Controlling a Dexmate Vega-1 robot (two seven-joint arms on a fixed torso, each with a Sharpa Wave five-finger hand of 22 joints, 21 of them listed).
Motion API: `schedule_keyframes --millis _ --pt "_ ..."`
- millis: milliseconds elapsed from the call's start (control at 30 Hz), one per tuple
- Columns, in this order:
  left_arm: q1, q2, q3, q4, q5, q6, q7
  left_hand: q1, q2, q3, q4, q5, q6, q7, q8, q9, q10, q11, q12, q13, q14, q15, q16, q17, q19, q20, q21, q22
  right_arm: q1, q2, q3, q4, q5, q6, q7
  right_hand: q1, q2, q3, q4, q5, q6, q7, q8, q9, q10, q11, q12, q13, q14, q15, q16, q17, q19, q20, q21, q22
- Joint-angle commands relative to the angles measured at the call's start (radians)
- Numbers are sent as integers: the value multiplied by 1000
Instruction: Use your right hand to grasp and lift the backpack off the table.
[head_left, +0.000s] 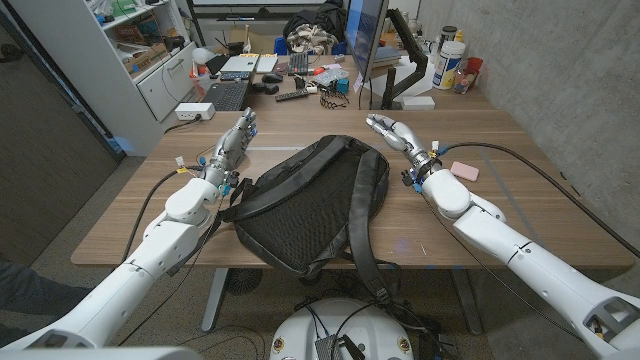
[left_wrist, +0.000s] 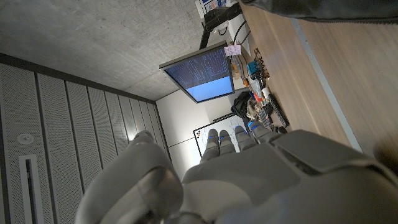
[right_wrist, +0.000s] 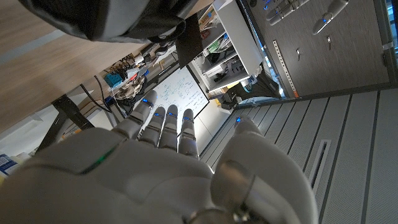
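Observation:
A black backpack lies flat in the middle of the wooden table, its straps trailing over the near edge. My right hand hovers to the right of the pack's far end, fingers stretched out, holding nothing, a short gap from the fabric. My left hand stands at the pack's left side, fingers extended, empty. The right wrist view looks past my right hand to a dark edge of the backpack. In the left wrist view my left hand shows with a strip of the backpack.
A pink block lies on the table to the right of my right wrist. At the far edge stand a monitor, a keyboard, a white power strip and several small items. White shelving stands at the far left.

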Motion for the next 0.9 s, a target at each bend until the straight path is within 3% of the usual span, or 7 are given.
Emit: schedule_keyframes --millis 33,367,467,633,800,900 --pt "16 4 -9 -18 7 -4 15 2 5 1 -2 4 2 0 4 6 2 -3 3 4 -6 -3 3 4 -8 1 -4 4 39 -67 -33 -97 -119 -152 34 38 -11 5 -30 -3 -22 2 -7 4 -22 3 -8 2 -15 20 -7 0 0 31 -17 3" --pt "-1 -7 -1 5 6 -20 -4 2 6 0 -2 3 4 0 4 6 4 -5 3 4 -5 -3 3 4 -7 6 -6 4 72 -113 -53 -188 -188 -301 86 68 -28 7 -59 2 -42 3 -7 4 -44 4 -11 3 -25 41 -6 -1 6 75 -33 3" --pt "-9 -9 3 13 5 -22 -13 2 6 -1 -2 3 4 0 4 6 5 -5 3 4 -5 -3 3 4 -6 7 -7 4 86 -122 -63 -211 -207 -350 110 77 -33 7 -68 3 -55 0 -10 4 -59 1 -13 3 -31 61 -7 -1 8 100 -41 3" --pt "-19 -13 6 22 3 -24 -21 2 7 -2 -2 3 6 -1 4 6 5 -6 2 4 -4 -3 4 4 -5 13 -8 4 118 -137 -90 -239 -238 -420 166 91 -36 9 -80 4 -88 -13 -14 4 -92 0 -17 4 -61 92 -11 0 0 167 -63 3" --pt "-24 -14 7 28 -1 -25 -29 2 8 -3 -2 2 9 -1 4 6 12 -5 4 4 -1 -4 5 4 -2 19 -9 5 152 -138 -117 -249 -254 -478 220 102 -36 12 -88 5 -98 -13 -13 4 -108 4 -19 4 -71 103 -12 0 1 186 -70 3" --pt "-24 -17 7 32 -3 -28 -29 2 8 -4 -2 2 12 1 5 6 13 -4 5 4 0 -4 5 4 -1 20 -10 5 179 -133 -136 -249 -267 -511 252 108 -44 10 -95 5 -90 -6 -6 4 -105 30 -13 4 -71 106 -8 0 2 200 -78 3"
